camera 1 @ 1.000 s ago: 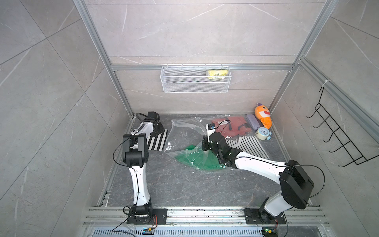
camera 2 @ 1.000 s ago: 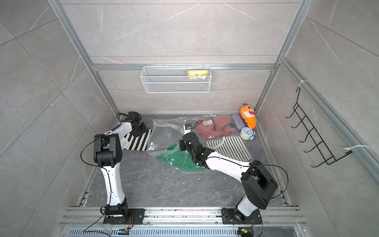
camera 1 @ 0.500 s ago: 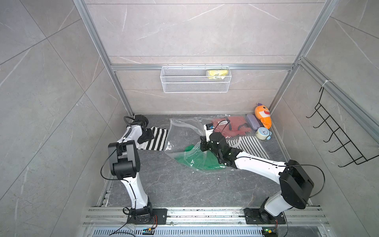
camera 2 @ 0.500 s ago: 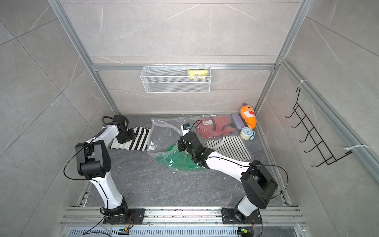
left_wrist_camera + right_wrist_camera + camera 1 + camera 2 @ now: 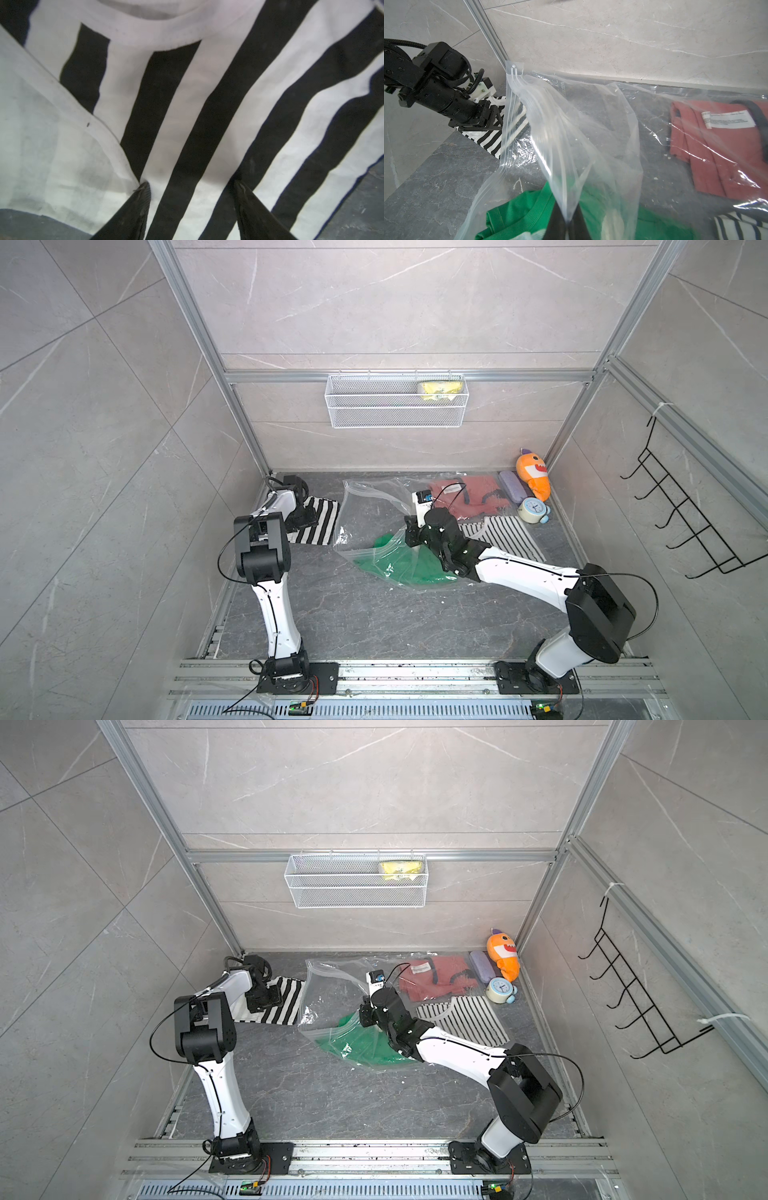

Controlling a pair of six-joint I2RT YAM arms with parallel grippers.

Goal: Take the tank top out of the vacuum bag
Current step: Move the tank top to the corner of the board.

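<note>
Only its wrist view shows right hand (image 5: pixel 566 225) pinching vacuum bag (image 5: pixel 571 128); left hand (image 5: pixel 191 182) spread, seemingly on tank top (image 5: pixel 187 93).

pale grey marble-look tiles (image 5: pixel 374 302) line the back and side walls, held in an aluminium frame (image 5: pixel 291 376). a white wire mesh basket (image 5: pixel 395 418) hangs on the back wall, a yellow packet (image 5: pixel 440 388) inside. a black wire hook rack (image 5: pixel 683 512) hangs on a side wall. the floor (image 5: pixel 374 622) is dark grey veined stone, aluminium rails (image 5: pixel 415 672) along its near edge. light is even.
</note>
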